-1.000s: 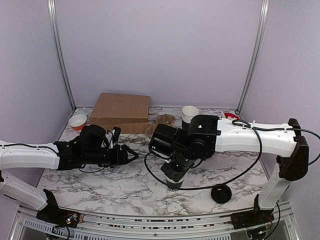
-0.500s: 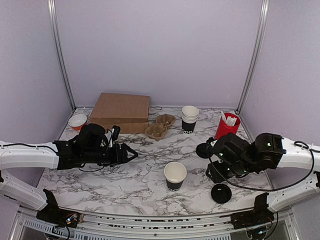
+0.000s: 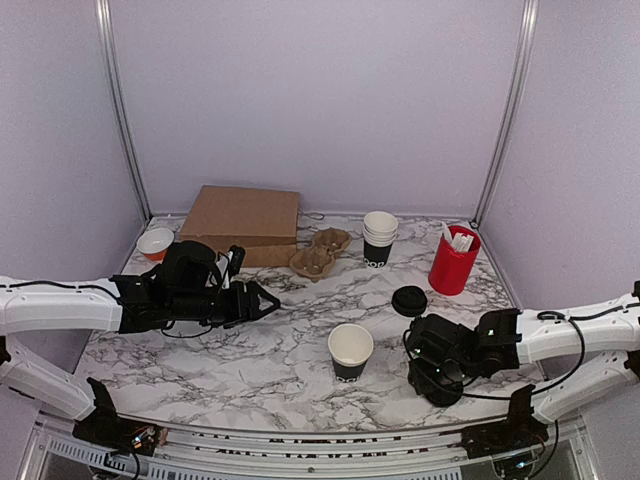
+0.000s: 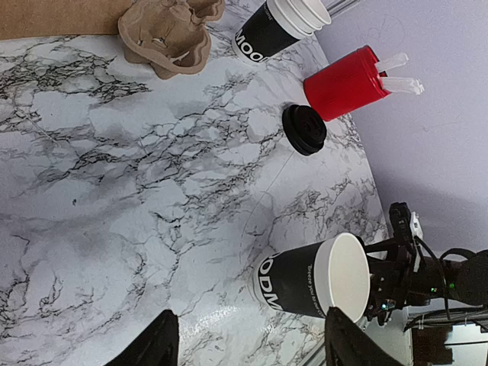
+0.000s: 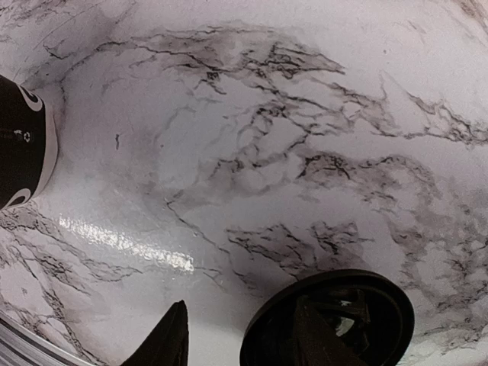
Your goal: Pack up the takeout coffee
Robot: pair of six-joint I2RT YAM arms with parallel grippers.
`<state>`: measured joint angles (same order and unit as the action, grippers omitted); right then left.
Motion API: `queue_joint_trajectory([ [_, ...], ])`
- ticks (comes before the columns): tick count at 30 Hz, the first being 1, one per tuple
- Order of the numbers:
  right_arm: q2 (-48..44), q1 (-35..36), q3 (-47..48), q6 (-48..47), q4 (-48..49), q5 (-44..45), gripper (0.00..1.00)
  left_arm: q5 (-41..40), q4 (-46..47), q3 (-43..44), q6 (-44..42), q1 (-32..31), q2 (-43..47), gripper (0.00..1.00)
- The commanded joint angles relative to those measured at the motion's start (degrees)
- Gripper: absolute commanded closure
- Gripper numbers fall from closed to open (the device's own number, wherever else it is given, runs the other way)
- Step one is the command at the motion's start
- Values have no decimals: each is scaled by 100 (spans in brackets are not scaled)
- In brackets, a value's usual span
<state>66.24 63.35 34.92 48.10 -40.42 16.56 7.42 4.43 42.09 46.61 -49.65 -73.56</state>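
Cup point(image 3: 350, 349) upright mid-table from top cam, btwn arms — left gripper point(image 3: 262, 299) spread wide, well apart to its left; right gripper point(image 3: 437, 383) low near front edge of table point(image 3: 250, 370). Left wrist: bare marble ahead, cup by frame-right finger. Right wrist: fingers parted, lid point(image 5: 366, 297) flat beneath one finger — cup at frame's left w/ marble btwn them

Both units have white tubular links and black joint housings. On the left arm point(image 3: 60, 312) a thin black cable runs along the link. On the right arm point(image 3: 580, 335) a black cable loops loose. The left gripper point(image 3: 268, 298) and right gripper point(image 3: 437, 376) are black with pointed fingers. The bases point(image 3: 105, 425) are black, with small coloured wires exposed.
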Motion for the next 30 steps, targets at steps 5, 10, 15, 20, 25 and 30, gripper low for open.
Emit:
queue_joint_trajectory([
  [5, 452, -48, -118, 289, 432, -115, 60, -53, -161, 140, -97, 25, 24, 34],
  [10, 426, 1, -145, 466, 280, -108, 65, -24, -171, 198, -117, 25, -62, 34],
  [15, 246, 109, 222, 494, -47, 80, 65, 43, -153, 263, -134, 25, -166, 34],
  [20, 100, 239, 592, 629, -612, 263, 64, 53, -153, 292, -160, 25, -181, 34],
  [25, -48, 515, 456, 1063, -1072, 158, 64, 17, -179, 233, -179, 30, -88, 34],
  [30, -260, 861, 280, 1560, -1264, 11, 64, -2, -133, 129, -162, 34, -49, 34],
])
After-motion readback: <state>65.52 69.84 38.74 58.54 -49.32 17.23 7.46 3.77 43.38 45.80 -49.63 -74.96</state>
